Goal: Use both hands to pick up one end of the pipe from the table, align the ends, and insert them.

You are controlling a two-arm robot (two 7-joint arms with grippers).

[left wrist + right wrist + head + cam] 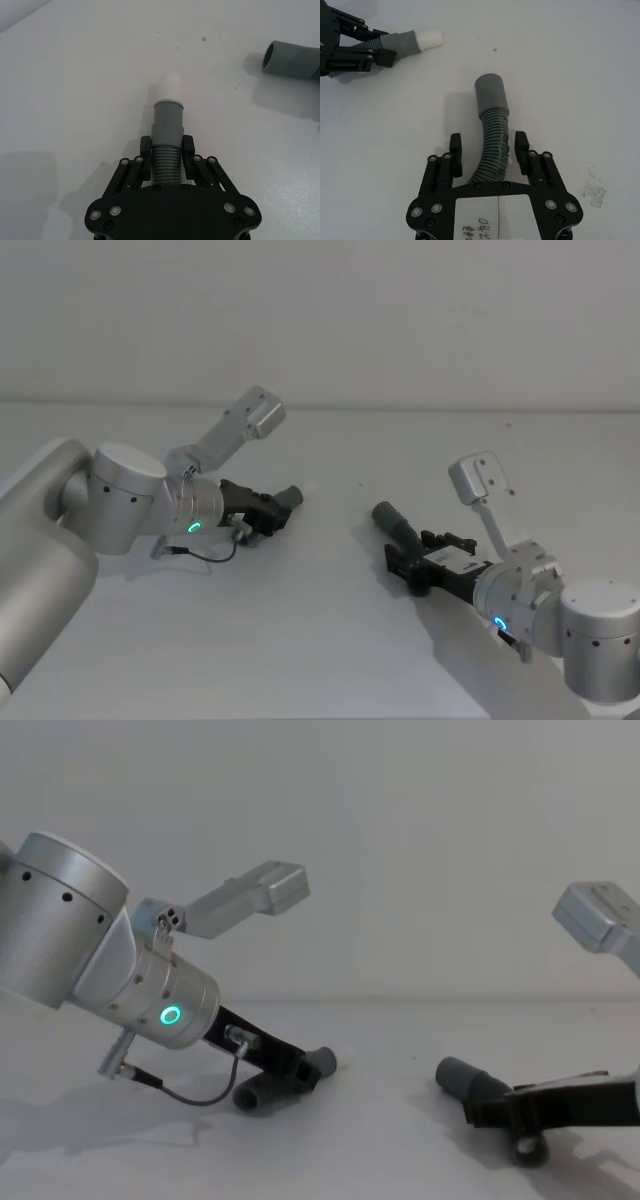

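Where ribbing ends, the pipe (pixel 166 150) turns smooth grey.

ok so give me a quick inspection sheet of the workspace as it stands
surface: white table, a few faint specks
job's things: left hose piece, grey cuff with white tip; right hose piece lying on the table; cuffs apart, pointing roughly toward each other
clutter: nothing seen
grippers: left gripper shut on left hose piece behind the cuff; right gripper open, fingers either side of right hose piece
cables: black cable looping below left wrist
surroundings: plain white wall
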